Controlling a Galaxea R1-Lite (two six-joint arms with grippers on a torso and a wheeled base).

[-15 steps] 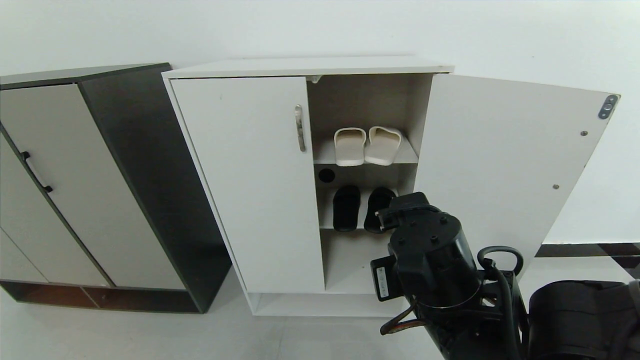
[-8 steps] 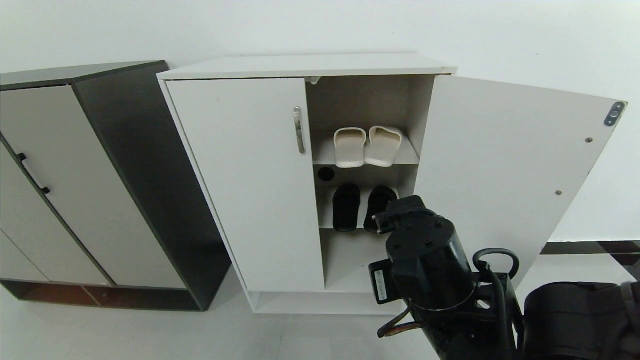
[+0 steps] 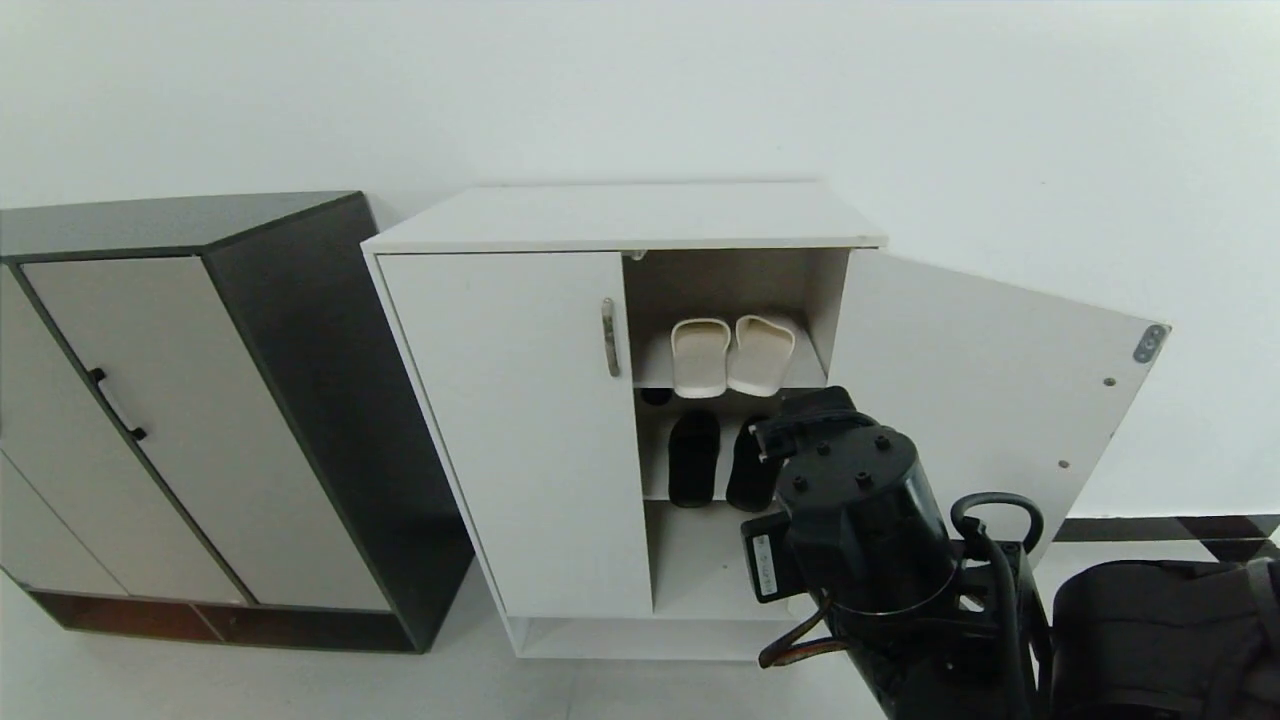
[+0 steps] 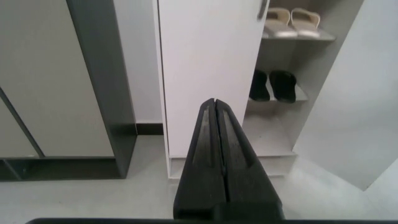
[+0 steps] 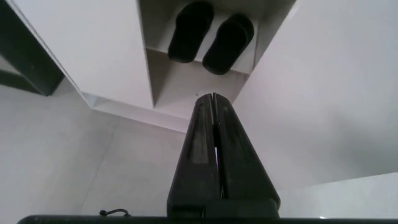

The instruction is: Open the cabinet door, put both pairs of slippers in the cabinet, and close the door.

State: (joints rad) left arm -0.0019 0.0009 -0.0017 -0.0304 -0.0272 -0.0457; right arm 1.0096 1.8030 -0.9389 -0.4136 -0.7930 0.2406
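In the white cabinet (image 3: pixel 620 215), both pairs were already shelved: cream slippers (image 3: pixel 733 354) on the upper shelf (image 3: pixel 650 376), black slippers (image 3: pixel 693 458) side by side on the shelf below. The right door (image 3: pixel 980 400) stood wide open with its inner face toward the head camera; the left door (image 3: pixel 520 430) was shut, its handle (image 3: pixel 608 337) at the inner edge. My read: loading was done and only the close-the-door step was left. The left tool (image 4: pixel 214 106) had fingers pressed together, empty, held low in front of the left door and well clear of it. The right tool (image 5: pixel 214 99) was also closed on nothing, pointed at the open bay below the black slippers, near the open door. Next move likely needs a tool on the right door's outer face or free edge to swing it in; its handle was out of sight on the far side. The right arm sat in front of the open bay, likely in the door's sweep, so it should clear first. A dark cabinet (image 3: pixel 290 400) stood just beside the white one on the floor (image 3: pixel 300 685), not in the way.
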